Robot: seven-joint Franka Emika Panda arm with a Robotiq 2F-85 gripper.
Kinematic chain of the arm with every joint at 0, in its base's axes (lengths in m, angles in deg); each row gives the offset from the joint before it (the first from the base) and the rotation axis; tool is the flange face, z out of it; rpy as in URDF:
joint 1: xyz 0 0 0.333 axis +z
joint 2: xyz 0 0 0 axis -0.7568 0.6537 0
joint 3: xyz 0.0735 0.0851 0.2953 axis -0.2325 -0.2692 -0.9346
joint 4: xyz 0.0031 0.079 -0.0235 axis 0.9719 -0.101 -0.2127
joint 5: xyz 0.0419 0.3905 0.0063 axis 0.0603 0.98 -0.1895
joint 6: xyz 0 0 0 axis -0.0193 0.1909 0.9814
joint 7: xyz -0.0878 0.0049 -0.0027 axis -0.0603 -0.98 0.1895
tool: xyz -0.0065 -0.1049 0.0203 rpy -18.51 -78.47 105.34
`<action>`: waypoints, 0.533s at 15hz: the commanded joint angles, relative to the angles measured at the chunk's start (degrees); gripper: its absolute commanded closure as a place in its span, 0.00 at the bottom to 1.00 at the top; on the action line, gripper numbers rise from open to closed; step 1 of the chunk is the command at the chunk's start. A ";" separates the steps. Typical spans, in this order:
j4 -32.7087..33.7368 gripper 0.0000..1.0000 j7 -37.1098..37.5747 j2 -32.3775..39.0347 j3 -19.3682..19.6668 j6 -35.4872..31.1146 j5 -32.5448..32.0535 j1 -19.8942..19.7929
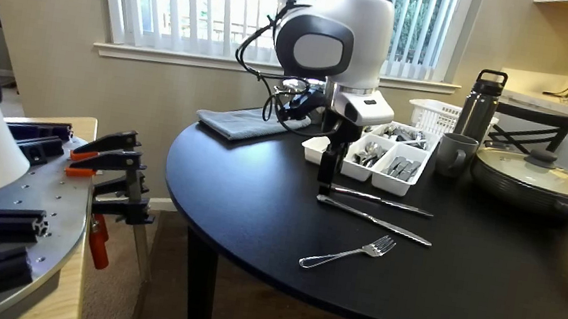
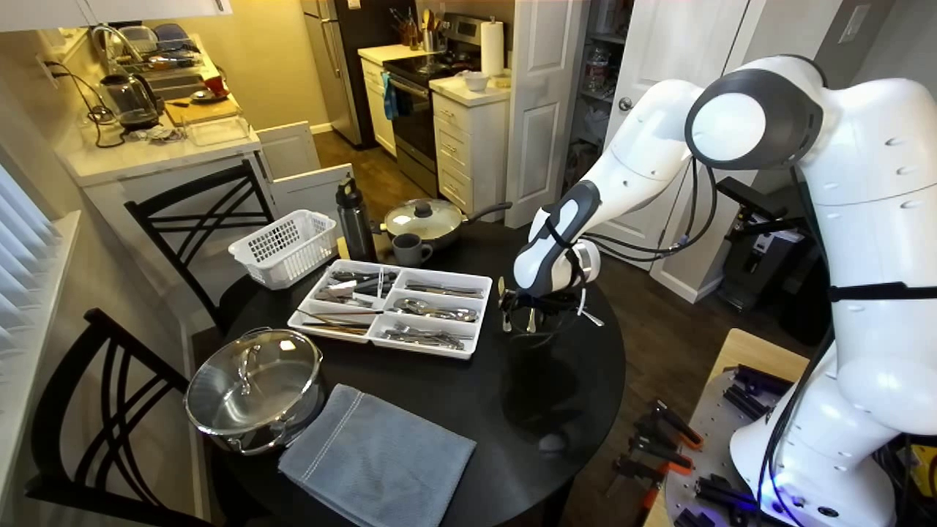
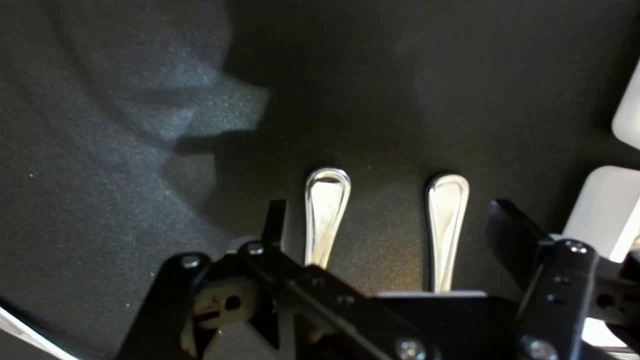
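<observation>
Between the white tray and the rounded edge of the table lie two knives; the end effector stands with fingers apart, both handles showing between them. Straight vertical motion should, I judge, avoid pushing either handle.

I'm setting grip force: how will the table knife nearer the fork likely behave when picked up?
The table knife looks all metal, so it is probably stiff. Its glossy handle looks smooth and may slip in the grip. Long, slim and lying flat, it probably won't roll, but may swivel if held near the handle's end.
</observation>
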 commanded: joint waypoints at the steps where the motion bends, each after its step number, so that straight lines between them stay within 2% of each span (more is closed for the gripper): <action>1: -0.04 0.00 -1.52 -0.35 1.64 3.98 2.64 0.97; 8: 0.12 0.00 0.13 0.46 5.43 7.14 2.40 3.50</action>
